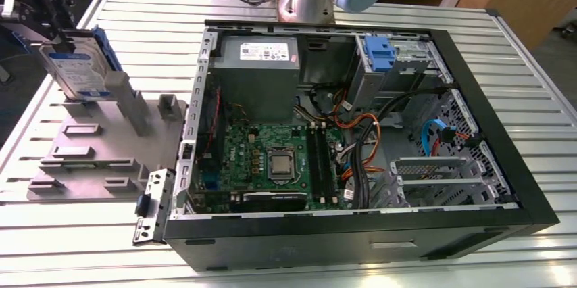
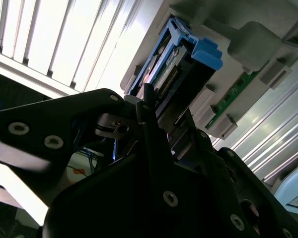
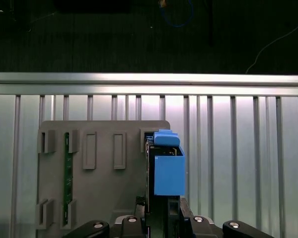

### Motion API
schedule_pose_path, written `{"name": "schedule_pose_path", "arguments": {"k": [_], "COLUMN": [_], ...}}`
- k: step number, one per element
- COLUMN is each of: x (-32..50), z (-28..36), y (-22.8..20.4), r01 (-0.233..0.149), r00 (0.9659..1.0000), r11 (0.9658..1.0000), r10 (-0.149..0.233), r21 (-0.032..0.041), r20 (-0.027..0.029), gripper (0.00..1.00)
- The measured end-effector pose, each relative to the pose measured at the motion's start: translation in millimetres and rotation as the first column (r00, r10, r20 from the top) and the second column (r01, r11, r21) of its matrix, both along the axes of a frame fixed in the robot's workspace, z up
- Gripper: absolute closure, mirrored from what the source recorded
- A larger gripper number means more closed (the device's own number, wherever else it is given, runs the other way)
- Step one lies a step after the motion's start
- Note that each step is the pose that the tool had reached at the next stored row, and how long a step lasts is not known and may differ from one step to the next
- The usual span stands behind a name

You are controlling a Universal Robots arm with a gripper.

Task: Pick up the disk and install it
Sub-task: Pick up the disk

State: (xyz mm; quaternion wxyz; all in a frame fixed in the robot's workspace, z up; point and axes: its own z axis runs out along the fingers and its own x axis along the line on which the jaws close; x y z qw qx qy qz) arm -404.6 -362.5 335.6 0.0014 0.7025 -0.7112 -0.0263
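Note:
The disk (image 1: 80, 68) stands on edge at the far end of a grey fixture plate (image 1: 90, 149), at the exterior view's upper left. It is silver-grey with a blue-and-white label and blue side rails. My black gripper (image 1: 54, 36) comes down on the disk's top edge and is shut on it. In the first wrist view the disk's blue rail (image 3: 168, 173) runs up from between my gripper (image 3: 164, 212). The second wrist view shows my gripper (image 2: 161, 116) clamped on the disk's end (image 2: 181, 74). Whether the disk's lower edge still rests in the fixture slot, I cannot tell.
An open computer case (image 1: 532, 200) lies on the slatted metal table (image 1: 505, 51) to the exterior view's right. Inside are a grey power-supply box (image 1: 257, 65), a motherboard (image 1: 270, 159), cables and a drive cage with a blue tab (image 1: 379, 51). A green memory stick (image 3: 68, 173) stands in the fixture.

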Motion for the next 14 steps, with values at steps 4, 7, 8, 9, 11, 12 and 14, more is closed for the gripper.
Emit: {"name": "schedule_pose_path", "arguments": {"k": [4, 7, 8, 9, 11, 12, 14], "x": [0.0, 0.0, 0.0, 0.0, 0.0, 0.0, 0.0], "z": [1.1, 1.2, 1.2, 1.3, 1.9, 2.6, 3.9], "y": [0.0, 0.0, 0.0, 0.0, 0.0, 0.0, 0.0], "r01": [0.000, 0.000, 0.000, 0.000, 0.000, 0.000, 0.000], "r00": [1.0000, 1.0000, 1.0000, 1.0000, 1.0000, 1.0000, 1.0000], "r11": [1.0000, 1.0000, 1.0000, 1.0000, 1.0000, 1.0000, 1.0000], "r10": [0.000, 0.000, 0.000, 0.000, 0.000, 0.000, 0.000], "r21": [-0.0001, -0.0001, -0.0001, -0.0001, -0.0003, -0.0003, -0.0002], "r20": [-0.0002, -0.0002, -0.0002, -0.0002, -0.0005, -0.0006, -0.0003], "gripper": [0.65, 0.65, 0.65, 0.65, 0.65, 0.65, 0.65]}}
